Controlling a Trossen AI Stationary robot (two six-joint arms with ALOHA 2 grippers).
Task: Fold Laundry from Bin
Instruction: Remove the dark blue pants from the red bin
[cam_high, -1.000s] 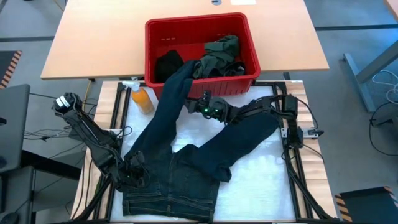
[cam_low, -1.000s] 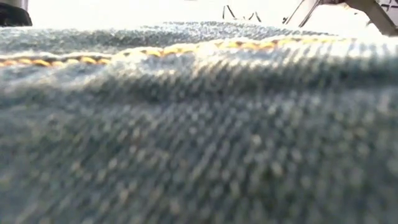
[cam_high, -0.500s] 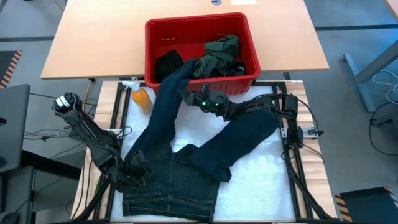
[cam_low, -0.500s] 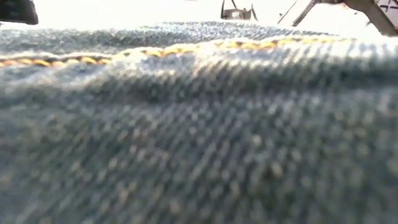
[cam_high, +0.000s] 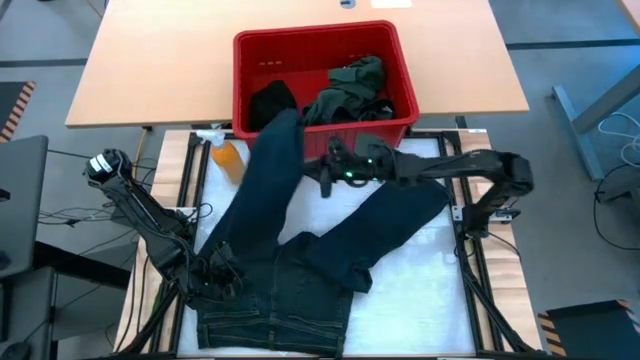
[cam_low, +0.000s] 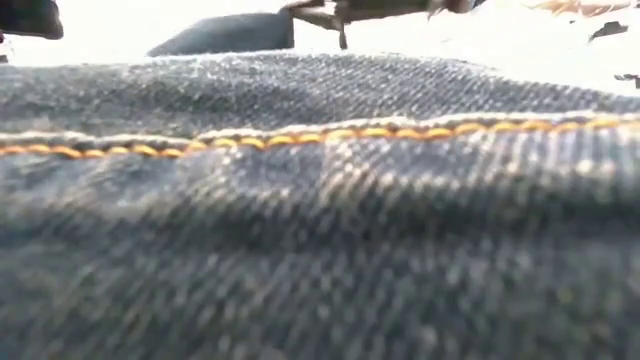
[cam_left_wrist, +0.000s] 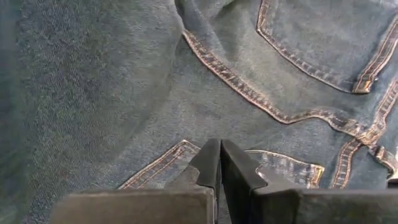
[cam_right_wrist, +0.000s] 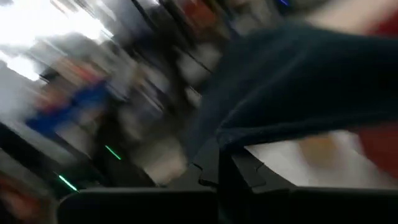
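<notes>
Dark blue jeans (cam_high: 275, 290) lie spread on the white table top, waist toward the near edge. One leg (cam_high: 270, 170) runs up to the red bin (cam_high: 315, 31) and its end rests over the bin's near rim. The other leg (cam_high: 400, 215) lies flat toward the right. My right gripper (cam_high: 318, 172) is shut on the first leg, just in front of the bin. My left gripper (cam_high: 222, 272) is shut at the jeans' seat, on their left side. An olive-green piece (cam_high: 355, 85) and a black piece (cam_high: 270, 100) lie in the bin. My left gripper comes down at a slant, and its shut fingertips (cam_left_wrist: 217, 149) meet the denim beside a back pocket's seam (cam_left_wrist: 155, 168). Whether any cloth is pinched between them, I cannot tell. My right gripper has the right-hand edge (cam_right_wrist: 249, 134) of the leg that runs to the bin, about midway along it, pinched between its two fingers. The fingers come nearly level from the table's right. The held stretch (cam_low: 240, 35) is raised off the table.
An orange spray bottle (cam_high: 228, 155) stands left of the raised leg, by the bin's near left corner. The bin sits on a wooden table (cam_high: 150, 70) behind the work surface. Denim with an orange seam (cam_low: 300, 135) fills the low view.
My right gripper has shut on the edge of the leg that runs to the bin and has risen with it, its arm swinging up. The middle of that leg is lifted off the table and shifted a little left; the waist stays put.
</notes>
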